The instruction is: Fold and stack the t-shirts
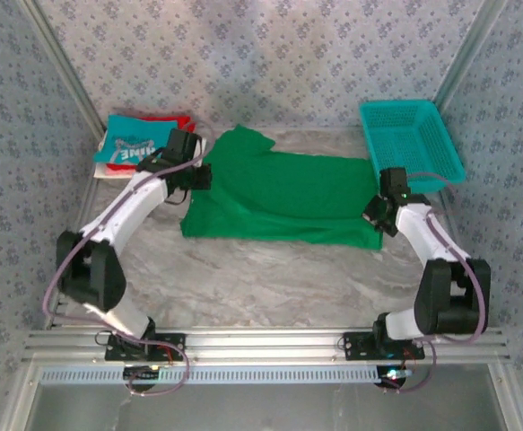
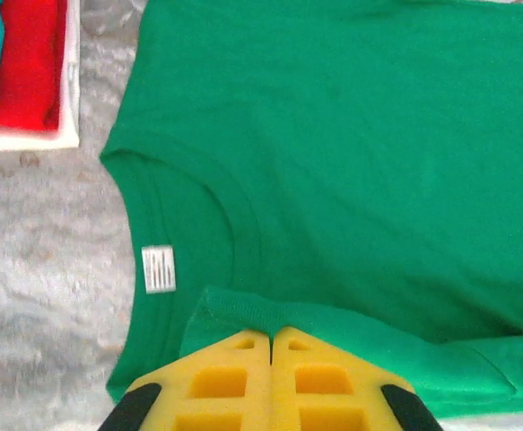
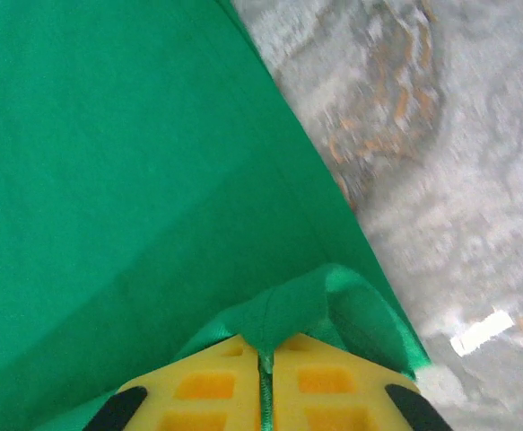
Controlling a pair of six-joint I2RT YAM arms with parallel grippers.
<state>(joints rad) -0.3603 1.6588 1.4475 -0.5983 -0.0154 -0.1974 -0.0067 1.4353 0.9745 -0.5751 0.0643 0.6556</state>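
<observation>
A bright green t-shirt [image 1: 288,193] lies spread across the middle of the table, with its near edge folded over. My left gripper [image 1: 200,177] is at the shirt's collar end. In the left wrist view its yellow fingers [image 2: 271,334] are pressed together on a raised fold of the green t-shirt [image 2: 351,153], next to the white neck label [image 2: 158,268]. My right gripper [image 1: 371,215] is at the shirt's right end. There its fingers [image 3: 265,346] are shut, with a ridge of the green t-shirt [image 3: 108,162] pinched between them.
A stack of folded t-shirts [image 1: 135,144], teal on top over red [image 2: 32,63] and white [image 2: 28,136], sits at the back left. A teal mesh basket [image 1: 409,135] stands at the back right. Bare marble table [image 1: 270,278] lies in front of the shirt.
</observation>
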